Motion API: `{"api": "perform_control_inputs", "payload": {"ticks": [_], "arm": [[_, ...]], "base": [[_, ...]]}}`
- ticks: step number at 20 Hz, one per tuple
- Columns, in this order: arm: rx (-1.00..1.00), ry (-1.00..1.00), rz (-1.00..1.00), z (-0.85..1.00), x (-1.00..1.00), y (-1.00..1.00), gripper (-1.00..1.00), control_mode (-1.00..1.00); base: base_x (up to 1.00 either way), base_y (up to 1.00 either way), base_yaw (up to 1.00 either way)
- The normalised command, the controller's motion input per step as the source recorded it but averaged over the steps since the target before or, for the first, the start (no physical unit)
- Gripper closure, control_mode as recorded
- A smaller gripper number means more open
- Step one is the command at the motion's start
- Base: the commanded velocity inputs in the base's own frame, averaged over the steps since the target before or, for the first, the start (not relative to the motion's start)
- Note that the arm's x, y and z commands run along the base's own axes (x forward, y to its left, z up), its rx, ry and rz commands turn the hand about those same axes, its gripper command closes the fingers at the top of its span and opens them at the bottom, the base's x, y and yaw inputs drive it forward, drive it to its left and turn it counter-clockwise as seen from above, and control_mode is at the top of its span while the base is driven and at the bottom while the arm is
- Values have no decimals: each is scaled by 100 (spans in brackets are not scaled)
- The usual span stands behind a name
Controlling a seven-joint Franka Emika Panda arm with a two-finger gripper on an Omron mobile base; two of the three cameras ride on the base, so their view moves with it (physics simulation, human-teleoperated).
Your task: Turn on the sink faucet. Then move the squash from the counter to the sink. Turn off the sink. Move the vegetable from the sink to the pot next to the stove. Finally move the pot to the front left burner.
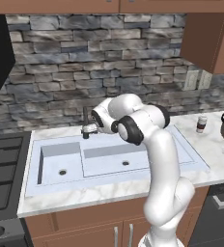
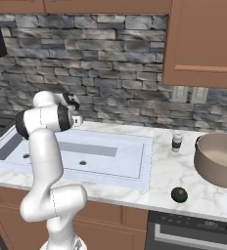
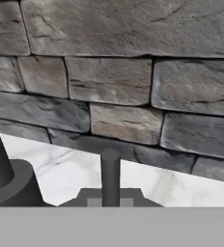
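My gripper (image 1: 89, 128) sits at the sink faucet (image 1: 85, 118), fingers on either side of the small lever — I read that as the way to move it. In the hand view the faucet's dark post (image 3: 110, 176) rises right ahead of me, the stone wall behind. No water runs in the sink (image 1: 109, 159) yet, so the first step looks unfinished. The squash (image 2: 179, 195) waits on the counter (image 2: 159, 176) near its front edge, well apart from me, just in front of the pot (image 2: 218, 158) — both parked there for later steps.
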Motion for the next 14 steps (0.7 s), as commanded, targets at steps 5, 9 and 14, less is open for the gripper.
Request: {"api": "perform_control_inputs", "payload": {"ticks": [5,9,14], "arm": [[2,6,0,-22,2,-54,100,-100],[3,9,0,-15,0,-59,100,-100],[4,12,0,-17,0,-66,100,-100]], "base": [[0,0,0],[0,0,0],[0,0,0]]}}
